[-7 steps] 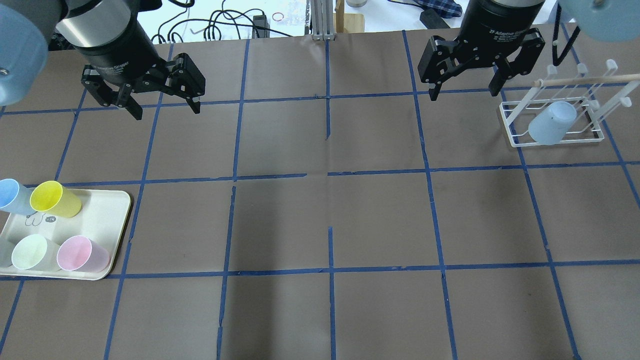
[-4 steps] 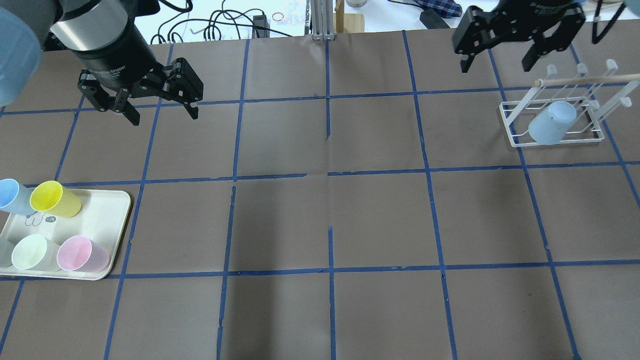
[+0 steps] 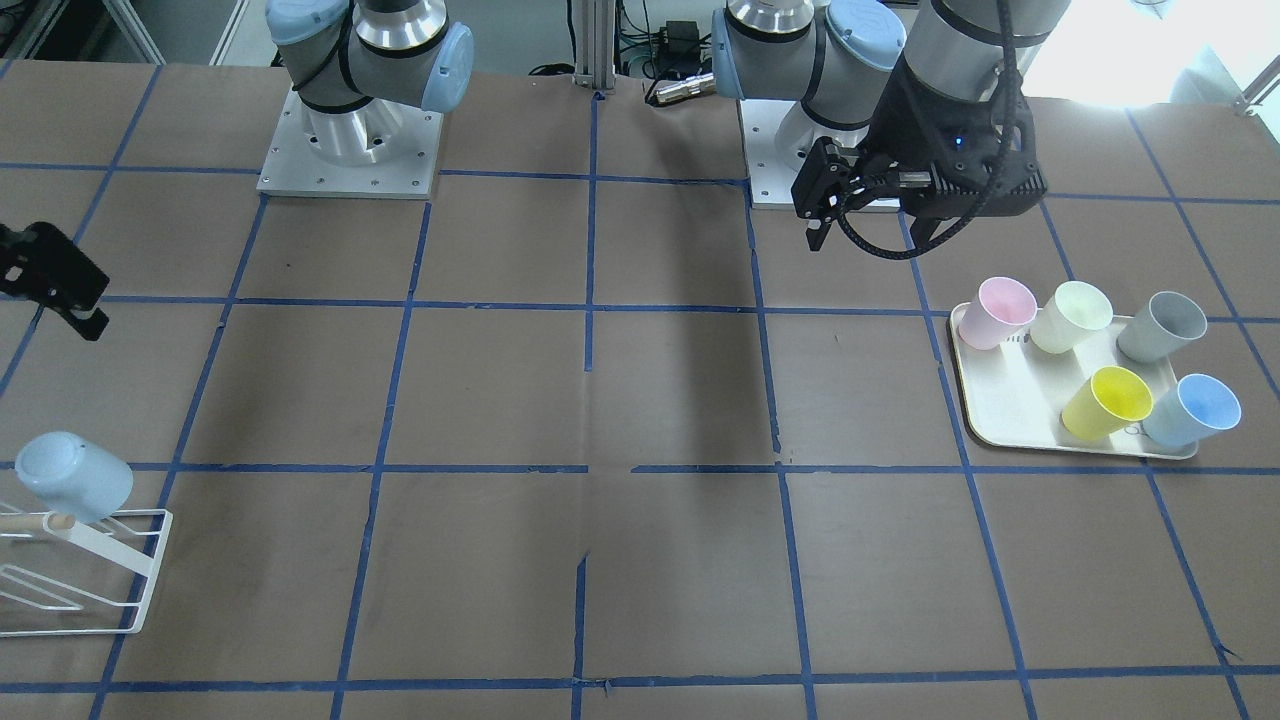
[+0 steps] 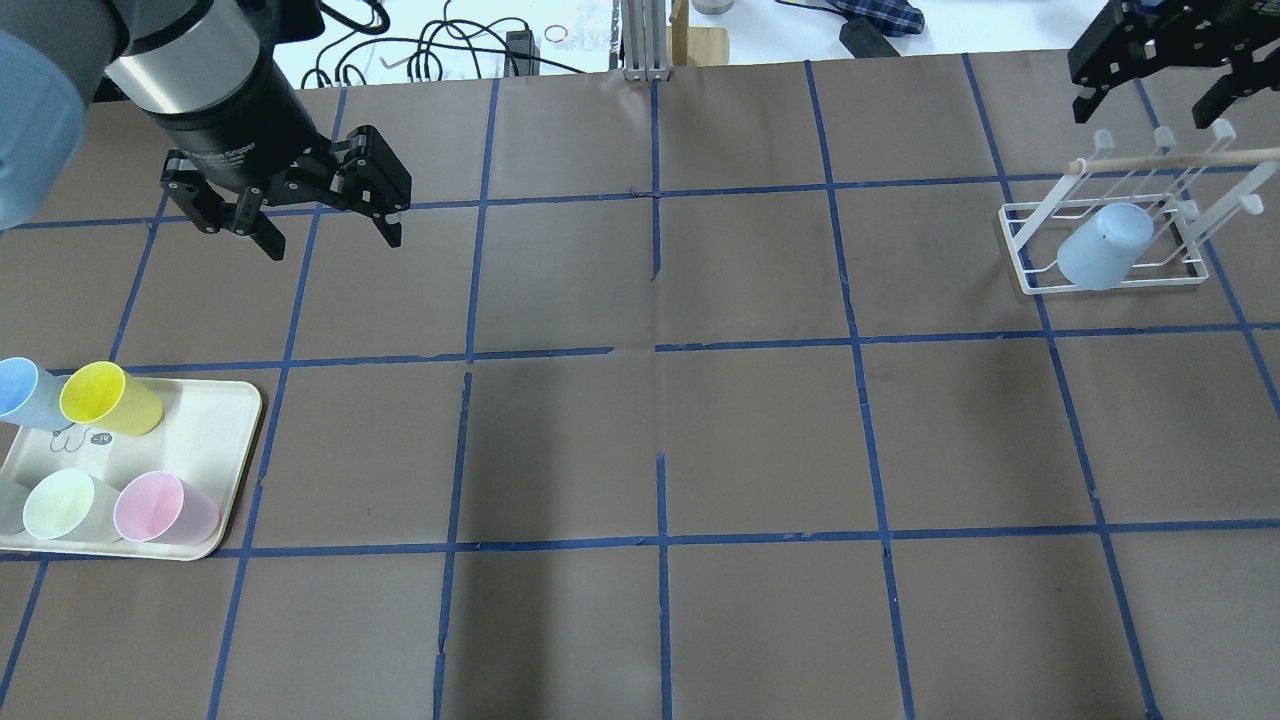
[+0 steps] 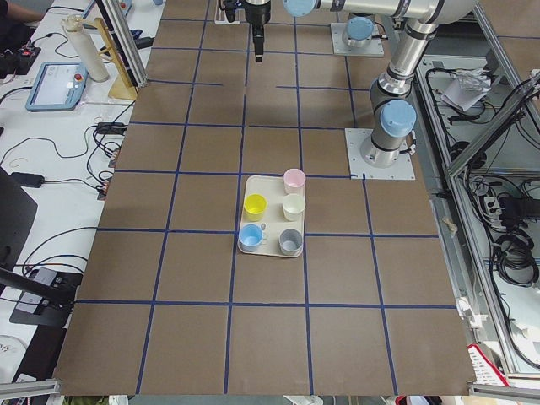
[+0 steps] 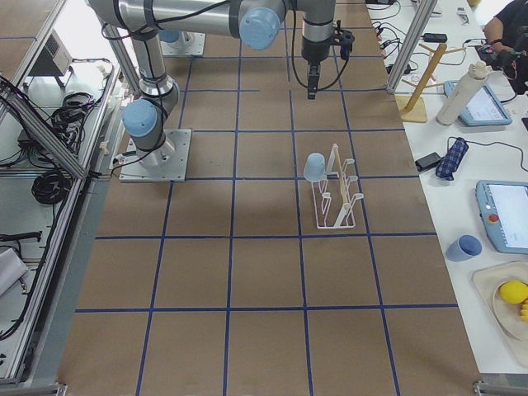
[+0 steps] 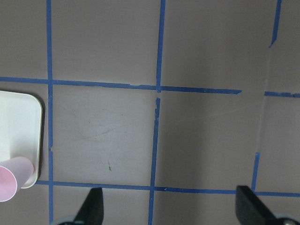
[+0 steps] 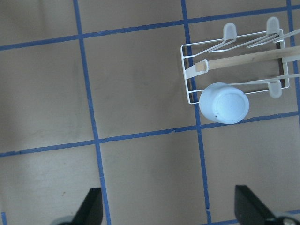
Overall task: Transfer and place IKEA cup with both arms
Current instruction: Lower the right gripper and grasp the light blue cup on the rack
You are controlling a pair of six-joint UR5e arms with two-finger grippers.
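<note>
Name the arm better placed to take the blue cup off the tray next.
Left, probably. The left tool, open, hangs on the same side as the tray, nearer the blue cup. The right tool, also open, is at the far end by the rack.

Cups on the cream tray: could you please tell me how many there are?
5. The pink cup, pale-green cup and grey cup line the robot-side row of the tray; the yellow cup and blue cup stand in the other. None seems hidden.
</note>
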